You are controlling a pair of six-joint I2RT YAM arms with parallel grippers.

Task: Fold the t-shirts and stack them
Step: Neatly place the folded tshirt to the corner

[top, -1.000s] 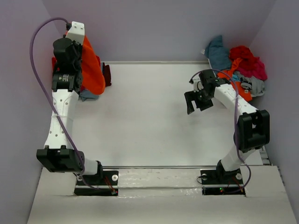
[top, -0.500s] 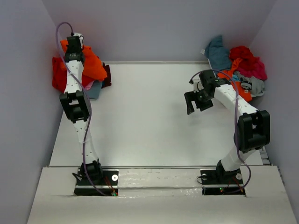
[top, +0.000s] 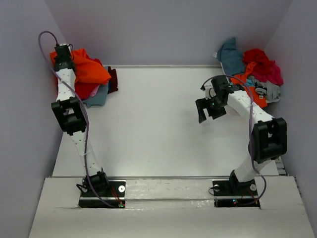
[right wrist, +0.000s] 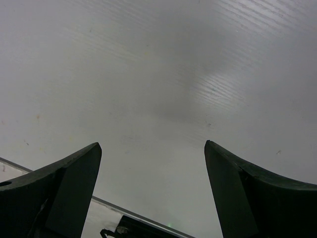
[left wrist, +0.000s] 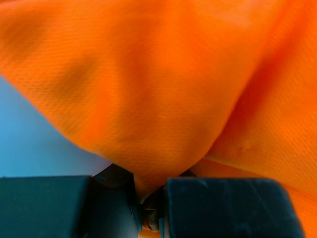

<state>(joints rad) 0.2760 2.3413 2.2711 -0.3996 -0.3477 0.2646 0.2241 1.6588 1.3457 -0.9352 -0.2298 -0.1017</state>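
A bright orange t-shirt (top: 89, 70) lies draped over the stack at the back left corner, with red (top: 85, 90), grey-blue (top: 98, 98) and dark maroon (top: 113, 79) cloth under it. My left gripper (top: 62, 52) reaches to the far left edge and is shut on a pinch of the orange t-shirt (left wrist: 163, 99), which fills the left wrist view; its fingers (left wrist: 228, 208) clamp the fold. A loose heap of t-shirts, teal (top: 230, 55), red (top: 260, 60), magenta (top: 271, 74), orange and grey, sits at the back right. My right gripper (top: 208, 108) hangs open over bare table (right wrist: 158, 74).
Purple-grey walls close in the white table (top: 158, 124) on the left, back and right. The left stack sits against the left wall. A metal rail (top: 168, 179) runs along the near edge by the arm bases.
The left arm has stretched out to the back left and carried the orange t-shirt down onto the stack. The right arm has stayed put, open.
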